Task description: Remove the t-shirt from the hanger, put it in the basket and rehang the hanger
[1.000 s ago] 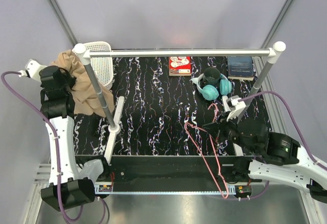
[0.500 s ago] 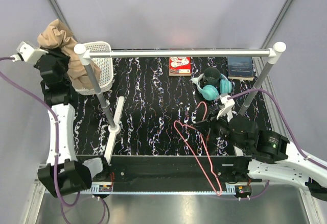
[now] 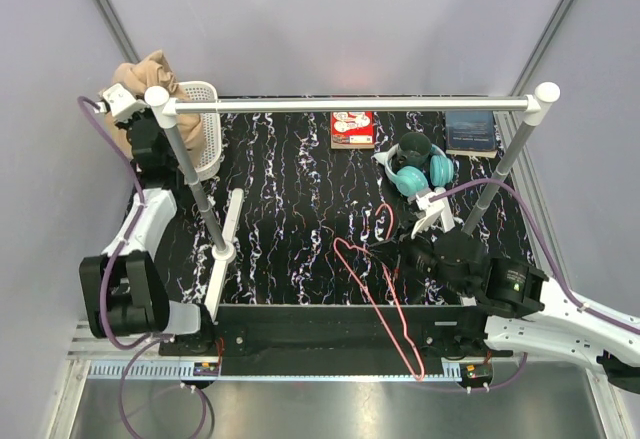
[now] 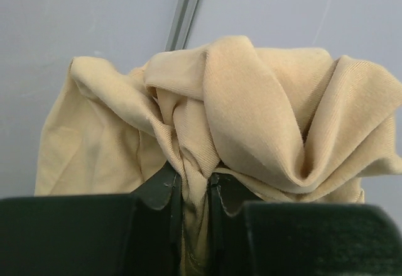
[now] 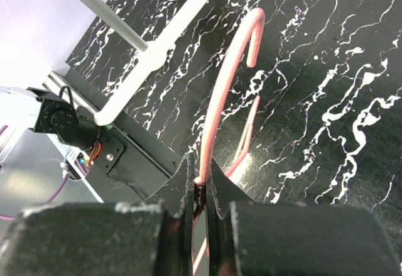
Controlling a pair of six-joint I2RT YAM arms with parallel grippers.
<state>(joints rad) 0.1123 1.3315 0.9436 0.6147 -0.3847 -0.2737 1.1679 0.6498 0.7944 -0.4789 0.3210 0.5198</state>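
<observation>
Seen from above, the t-shirt [image 3: 150, 67] sits bunched at the far-left corner, well apart from the bare hanger [image 3: 380, 294] at the near right. Left wrist: the left gripper [image 4: 193, 185] pinches a soft, light fold. Right wrist: the right gripper [image 5: 200, 185] clamps the hanger's thin wire, probably stiff and slippery.

Top view bright, even, soft light, faint shadows, mild sheen on metal strip [image 3: 300, 404]. Left wrist: t-shirt [image 4: 251, 112] sharp, left gripper fingers [image 4: 157, 193] dark and blurred. Right wrist: top-left corner blown out, right gripper fingers [image 5: 179, 188] soft, hanger [image 5: 226, 68] crisp.
</observation>
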